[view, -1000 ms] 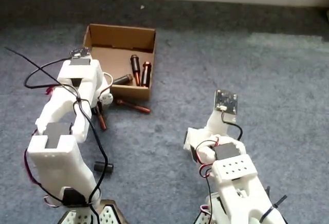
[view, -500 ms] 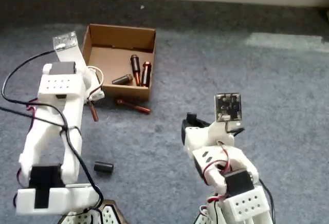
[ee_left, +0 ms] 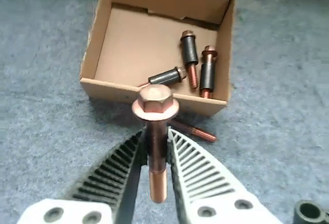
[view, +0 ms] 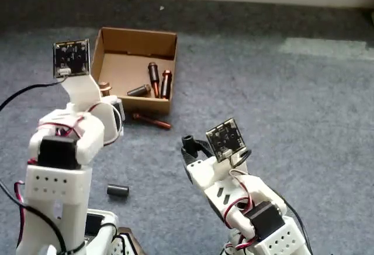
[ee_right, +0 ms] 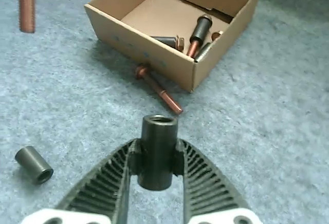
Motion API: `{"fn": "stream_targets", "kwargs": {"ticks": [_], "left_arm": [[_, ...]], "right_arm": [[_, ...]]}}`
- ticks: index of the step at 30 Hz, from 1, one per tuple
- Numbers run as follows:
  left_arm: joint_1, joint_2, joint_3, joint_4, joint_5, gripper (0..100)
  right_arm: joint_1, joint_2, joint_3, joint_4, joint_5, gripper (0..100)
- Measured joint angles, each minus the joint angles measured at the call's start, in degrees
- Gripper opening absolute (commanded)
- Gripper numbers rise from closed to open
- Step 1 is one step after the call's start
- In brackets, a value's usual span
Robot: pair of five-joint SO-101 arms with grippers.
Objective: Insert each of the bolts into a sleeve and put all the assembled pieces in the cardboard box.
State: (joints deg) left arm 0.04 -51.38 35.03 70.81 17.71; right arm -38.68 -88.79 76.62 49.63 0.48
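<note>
Left claw [ee_left: 154,154] pinches an upright copper bolt [ee_left: 156,106], shank half hidden by its fingers [ee_left: 195,172]; right claw [ee_right: 156,170] clamps a black sleeve [ee_right: 157,149]. Three assembled pieces [view: 153,75] lie in the cardboard box [view: 137,33] on grey carpeted tabletop [view: 280,120].

Built of white printed plastic shells on both the left arm [view: 58,167] and the right arm [view: 257,208], with black servo blocks [view: 56,151] set into the joints. Dotted with rows of small holes [view: 55,180] on flat faces. Strung with black cable [view: 17,94] and red and white wires [view: 236,199]. Topped by square circuit boards [view: 71,58]. Tipped with black ribbed fingers [ee_left: 114,168] on white, screw-holed bases.
</note>
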Motion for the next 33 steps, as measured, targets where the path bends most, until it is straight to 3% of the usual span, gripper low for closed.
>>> {"fn": "stream_targets", "kwargs": {"ticks": [15,25,33], "left_arm": [[9.2,-34.7,16.3,-13.4,-0.6,1],[17.0,-38.0,16.3,-15.8,-0.6,1],[19.0,-38.2,16.3,-15.8,-0.6,1]], "right_arm": [[-11.1,0.0,0.0,-13.9,1.8,0.5],[-14.2,-0.1,6.2,-26.5,8.6,0.5],[-13.1,0.0,6.8,-28.1,9.1,0.5]]}}
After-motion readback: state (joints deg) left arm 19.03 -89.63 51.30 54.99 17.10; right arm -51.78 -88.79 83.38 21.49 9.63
